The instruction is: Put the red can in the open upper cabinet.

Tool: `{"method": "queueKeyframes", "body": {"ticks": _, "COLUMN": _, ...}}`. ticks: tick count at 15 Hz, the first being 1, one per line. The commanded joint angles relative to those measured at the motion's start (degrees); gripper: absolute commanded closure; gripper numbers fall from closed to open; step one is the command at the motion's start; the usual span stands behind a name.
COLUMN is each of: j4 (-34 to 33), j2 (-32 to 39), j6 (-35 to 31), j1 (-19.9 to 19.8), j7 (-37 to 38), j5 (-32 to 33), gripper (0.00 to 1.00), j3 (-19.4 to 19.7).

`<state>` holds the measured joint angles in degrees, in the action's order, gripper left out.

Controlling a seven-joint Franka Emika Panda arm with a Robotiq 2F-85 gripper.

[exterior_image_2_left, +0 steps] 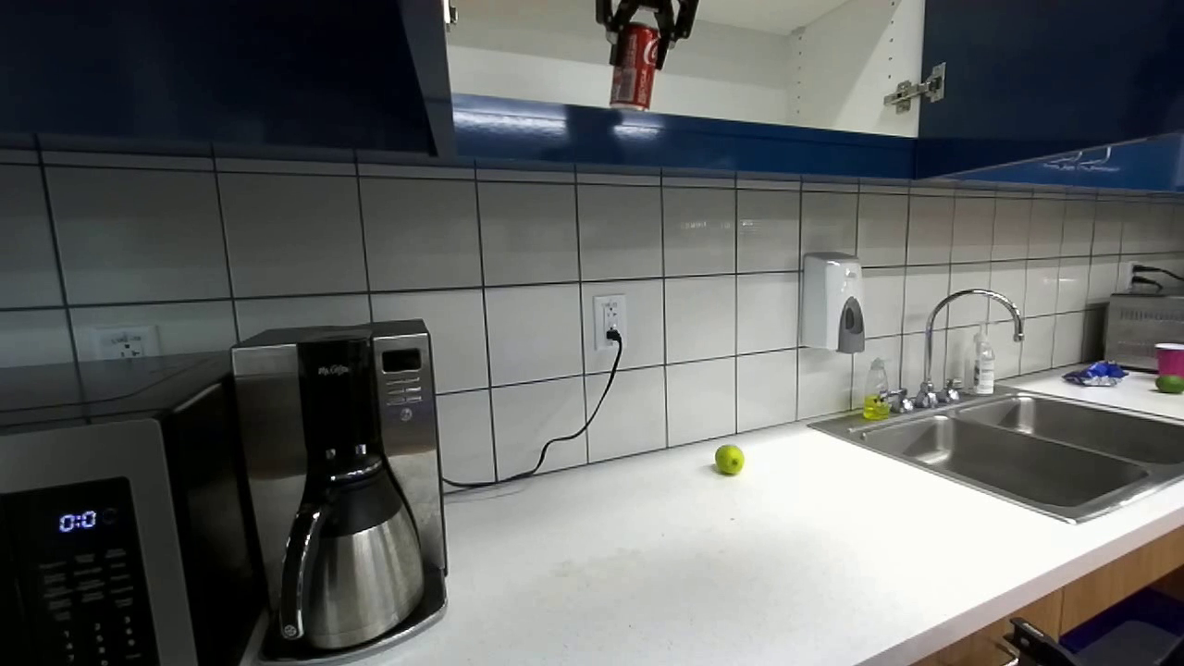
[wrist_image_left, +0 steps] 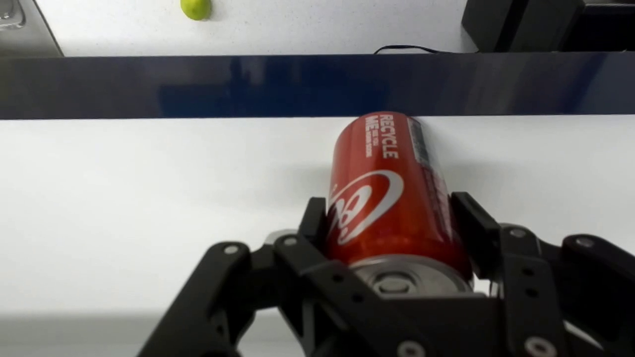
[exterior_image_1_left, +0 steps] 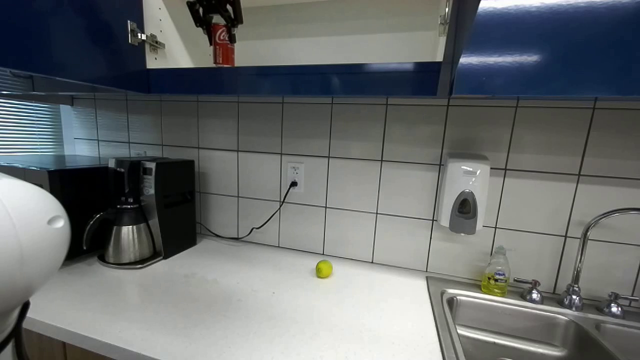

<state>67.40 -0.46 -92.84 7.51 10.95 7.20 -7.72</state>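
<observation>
Hand (wrist_image_left: 388, 210) pinches can (exterior_image_1_left: 223, 51) in cabinet (exterior_image_1_left: 300, 80), near its front edge; can't tell if can's base touches cabinet. Lower than cabinet: ball (exterior_image_1_left: 324, 269) on surface (exterior_image_1_left: 250, 312), coffee maker (exterior_image_1_left: 175, 212), sink (exterior_image_1_left: 515, 313), and soap dispenser (exterior_image_1_left: 465, 175) on wall (exterior_image_1_left: 355, 185).

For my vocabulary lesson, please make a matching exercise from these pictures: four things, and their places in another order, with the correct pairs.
Things
1. red can
2. silvery carafe
3. white dispenser
4. bottle of yellow liquid

Places
A. on the tiled wall
B. at the back of the sink
C. gripped by the pincer
D. in the coffee maker

Pairs: 1-C; 2-D; 3-A; 4-B.
</observation>
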Motion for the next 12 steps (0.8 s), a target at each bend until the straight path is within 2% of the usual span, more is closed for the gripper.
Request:
{"method": "queueKeyframes", "body": {"ticks": 1, "j4": -4.74, "j2": 2.58, "j6": 2.70, "j1": 0.16, "j7": 1.65, "j5": 1.30, "gripper": 0.60, "j3": -0.11}}
{"method": "queueKeyframes", "body": {"ticks": 12, "j4": -12.34, "j2": 7.09, "j6": 10.90, "j1": 0.38, "j7": 1.21, "j5": 0.45, "gripper": 0.60, "j3": -0.01}}
